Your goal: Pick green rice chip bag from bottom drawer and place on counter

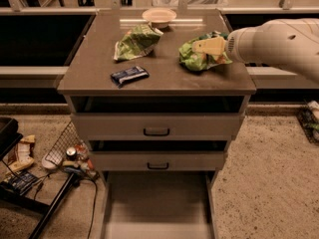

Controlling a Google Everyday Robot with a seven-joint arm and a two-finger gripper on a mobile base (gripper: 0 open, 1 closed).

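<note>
The green rice chip bag lies crumpled on the right side of the counter, close to its right edge. My gripper reaches in from the right on a thick white arm and sits right on the bag's upper right part. The bottom drawer is pulled out toward the camera, and its bare grey floor holds nothing.
On the counter are also a paler green-and-white bag, a small dark blue wrapper bar and a shallow bowl at the back. Two shut drawer fronts sit above the open drawer. Clutter and a wire basket lie on the floor at left.
</note>
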